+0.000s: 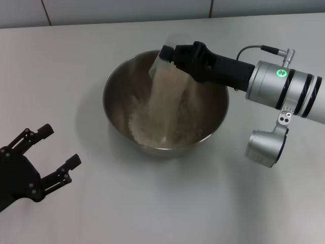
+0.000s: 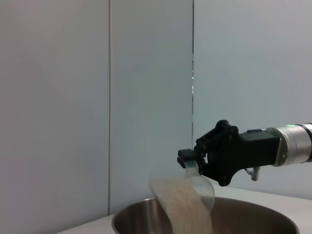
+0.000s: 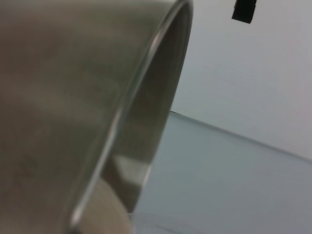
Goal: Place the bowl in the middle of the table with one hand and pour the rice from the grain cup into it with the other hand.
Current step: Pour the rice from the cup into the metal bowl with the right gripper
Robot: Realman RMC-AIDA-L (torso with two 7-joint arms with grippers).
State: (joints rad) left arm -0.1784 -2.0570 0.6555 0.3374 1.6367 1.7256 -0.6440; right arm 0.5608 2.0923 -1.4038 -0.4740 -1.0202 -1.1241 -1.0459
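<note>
The steel bowl (image 1: pixel 116 81) stands in the middle of the white table (image 1: pixel 61 61). Over its far rim my right gripper (image 1: pixel 172 57) is shut on the clear grain cup (image 1: pixel 163 63), which is tipped steeply. Rice (image 1: pixel 165 94) streams from the cup and heaps on the bowl's floor (image 1: pixel 167 127). The left wrist view shows the tilted grain cup (image 2: pixel 201 183), the falling rice (image 2: pixel 183 204), the right gripper (image 2: pixel 195 163) and the bowl's rim (image 2: pixel 126 217). The right wrist view shows the bowl's rim (image 3: pixel 146 78) up close. My left gripper (image 1: pixel 53 152) is open near the table's front left, apart from the bowl.
A tiled wall (image 1: pixel 127 10) runs along the table's far edge. The right arm's silver wrist (image 1: pixel 284 86) reaches in from the right, above the table. Bare tabletop surrounds the bowl on all sides.
</note>
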